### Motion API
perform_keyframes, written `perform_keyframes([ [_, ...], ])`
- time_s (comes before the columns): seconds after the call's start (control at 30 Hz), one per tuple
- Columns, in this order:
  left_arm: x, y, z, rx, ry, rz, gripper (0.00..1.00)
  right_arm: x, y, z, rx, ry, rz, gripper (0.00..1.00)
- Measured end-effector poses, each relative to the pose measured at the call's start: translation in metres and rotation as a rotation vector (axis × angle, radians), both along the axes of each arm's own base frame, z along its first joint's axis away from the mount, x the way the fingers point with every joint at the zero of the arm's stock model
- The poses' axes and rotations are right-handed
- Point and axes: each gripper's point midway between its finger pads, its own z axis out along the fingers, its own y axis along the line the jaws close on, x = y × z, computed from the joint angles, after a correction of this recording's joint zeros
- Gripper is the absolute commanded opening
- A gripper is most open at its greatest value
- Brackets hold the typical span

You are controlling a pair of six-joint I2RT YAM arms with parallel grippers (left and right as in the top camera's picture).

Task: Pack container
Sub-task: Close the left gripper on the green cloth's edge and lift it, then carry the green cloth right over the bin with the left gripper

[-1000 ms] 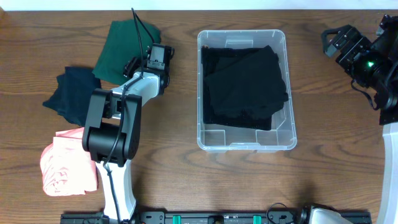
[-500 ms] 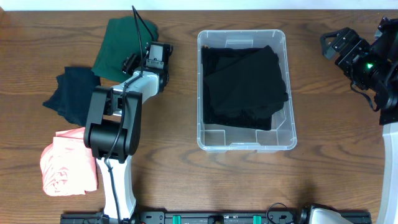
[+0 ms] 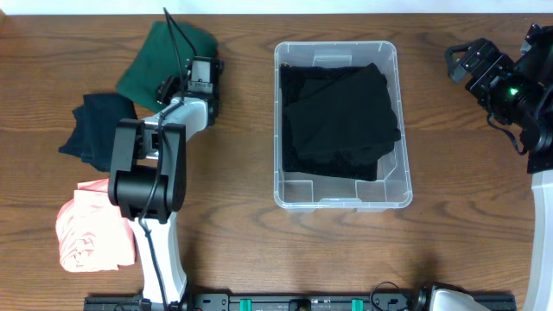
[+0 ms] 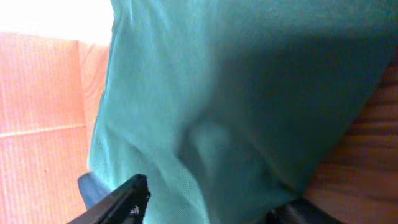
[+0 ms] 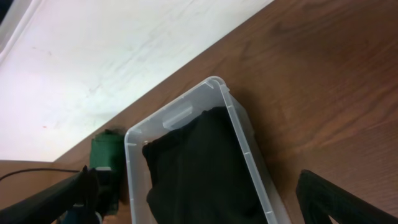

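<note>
The clear plastic container (image 3: 342,195) stands mid-table with a folded black garment (image 3: 337,117) inside. A dark green garment (image 3: 155,53) lies at the back left. My left gripper (image 3: 186,76) rests on its near edge. In the left wrist view the green fabric (image 4: 249,93) fills the frame, and my left gripper (image 4: 208,199) is open with one finger on either side of a bulge of cloth. My right gripper (image 3: 467,56) hovers open at the far right, away from the bin. It looks down on the container (image 5: 239,134) and black garment (image 5: 199,168).
A navy garment (image 3: 93,130) lies left of the left arm. A pink garment (image 3: 91,229) is at the front left. The left arm's base (image 3: 160,259) rises from the front edge.
My left gripper has moved left and farther back over the green garment, which shifted slightly left, and the jaws have narrowed a little. The right arm has barely moved.
</note>
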Motion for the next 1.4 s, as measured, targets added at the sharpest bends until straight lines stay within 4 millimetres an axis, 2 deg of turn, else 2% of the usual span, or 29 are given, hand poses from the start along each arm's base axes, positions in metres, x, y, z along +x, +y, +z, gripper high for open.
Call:
perform_keyframes([
  [0.23, 0.004, -0.002, -0.003, -0.013, 0.035, -0.058, 0.50, 0.000, 0.000, 0.000, 0.000, 0.000, 0.000, 0.99],
  [0.37, 0.007, -0.005, -0.005, -0.027, 0.045, -0.091, 0.40, 0.000, 0.000, 0.000, 0.000, 0.000, 0.000, 0.99],
  [0.47, 0.007, -0.007, -0.008, -0.032, 0.058, -0.109, 0.30, 0.000, 0.000, 0.000, 0.000, 0.000, 0.000, 0.99],
  [0.57, 0.006, -0.010, -0.012, -0.043, 0.075, -0.127, 0.12, 0.000, 0.000, 0.000, 0.000, 0.000, 0.000, 0.99],
  [0.63, 0.005, -0.012, -0.016, -0.050, 0.092, -0.139, 0.06, 0.000, 0.000, 0.000, 0.000, 0.000, 0.000, 0.99],
  [1.03, 0.000, -0.011, -0.014, -0.059, 0.091, -0.113, 0.06, 0.000, 0.000, 0.000, 0.000, 0.000, 0.000, 0.99],
  [1.2, -0.022, -0.013, -0.008, -0.117, 0.127, -0.083, 0.06, 0.000, 0.000, 0.000, 0.000, 0.000, 0.000, 0.99],
  [1.3, -0.034, -0.014, 0.009, -0.152, 0.121, -0.063, 0.06, 0.000, 0.000, 0.000, 0.000, 0.000, 0.000, 0.99],
  [1.4, -0.039, -0.016, 0.048, -0.188, 0.056, -0.042, 0.06, 0.000, 0.000, 0.000, 0.000, 0.000, 0.000, 0.99],
])
